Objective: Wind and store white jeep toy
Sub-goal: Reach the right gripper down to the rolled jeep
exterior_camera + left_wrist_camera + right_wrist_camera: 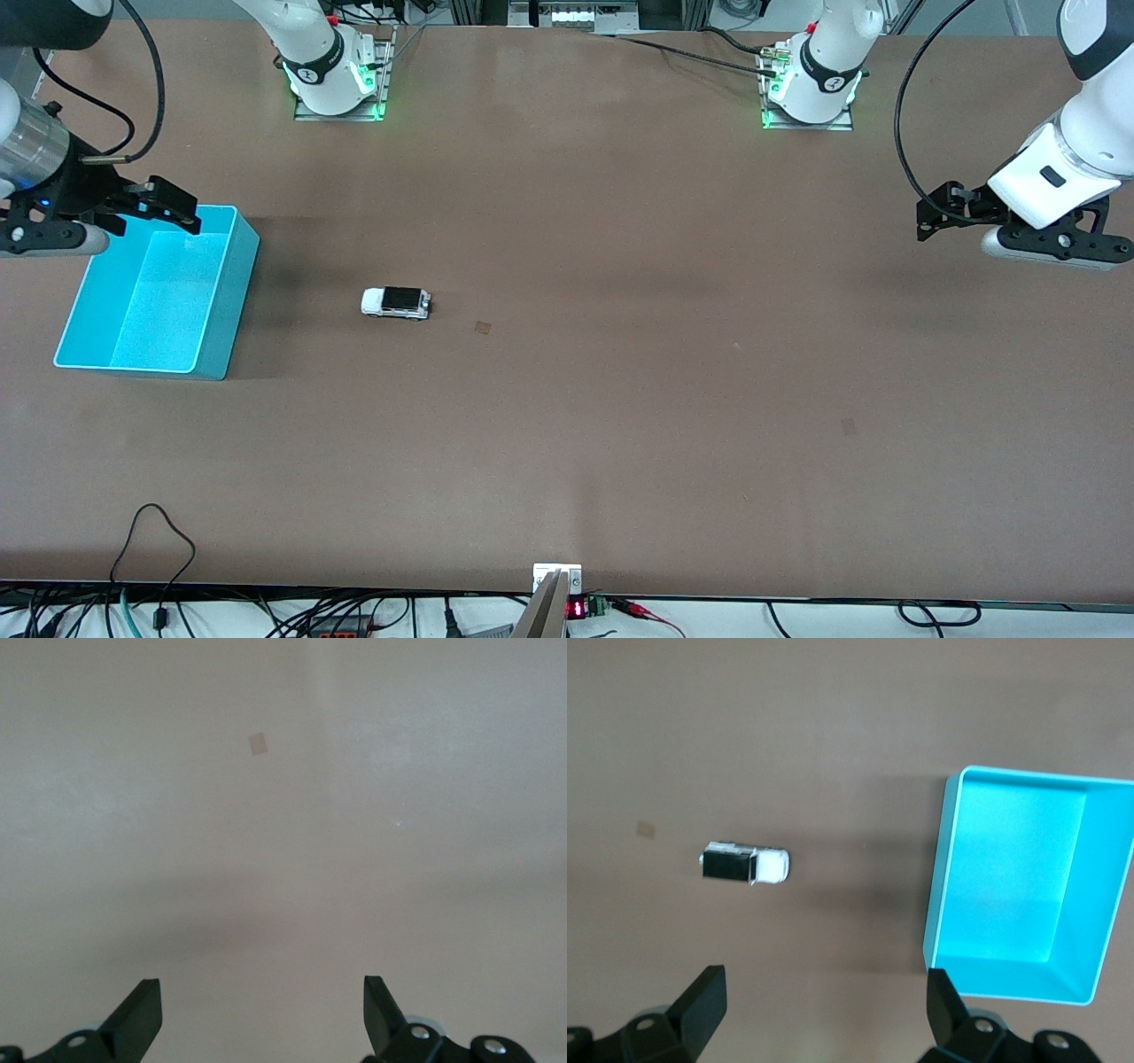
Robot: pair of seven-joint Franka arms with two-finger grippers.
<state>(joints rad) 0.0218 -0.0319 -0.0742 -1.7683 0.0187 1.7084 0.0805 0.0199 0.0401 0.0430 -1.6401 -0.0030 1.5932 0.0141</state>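
Note:
The white jeep toy (396, 303) (744, 865), with a black roof panel, rests on the brown table beside the cyan bin (225, 306) (943, 877), toward the right arm's end. My right gripper (168, 206) (824, 1001) hangs open over the bin's edge farthest from the front camera, nothing between its fingers. At the left arm's end of the table my left gripper (939, 213) (261, 1014) is up in the air, open and empty, with only bare table under it.
The table's front edge carries a small mount (556, 580) and cables (159, 549). Both arm bases (337, 80) (811, 89) stand along the table's back edge. A small tape mark (483, 328) lies near the jeep.

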